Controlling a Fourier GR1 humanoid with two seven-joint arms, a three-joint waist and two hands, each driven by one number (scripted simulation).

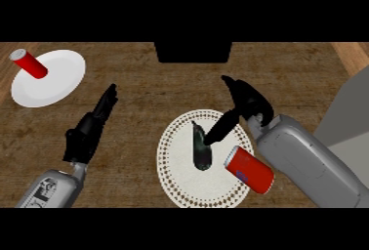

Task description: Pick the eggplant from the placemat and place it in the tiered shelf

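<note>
On the round white placemat (184, 188), near the middle of the counter (144, 88), the dark eggplant (200, 150) is laid with its long axis running near to far, its narrow stem end pointing far. The right hand (249, 102) is placed just to the right of it and slightly farther off, with the thumb (220, 129) stretched down and leftward so that its tip is seen at, or just beside, the eggplant's right flank; whether contact is made cannot be told. The other fingers are held fairly straight, pointing far, and nothing is grasped. The right hand is judged clearly the nearer of the two. The left hand (90, 129) is kept well apart at the left, fingers straight and relaxed, holding nothing. A red can (251, 170) is lying on the mat just right of the eggplant, partly under the right forearm. Far left, a white plate (61, 85) is seen with another red can (29, 63) on it. The shelf (346, 117) is probably the grey form at the right, cut off by the edge; its tiers cannot be made out.
</note>
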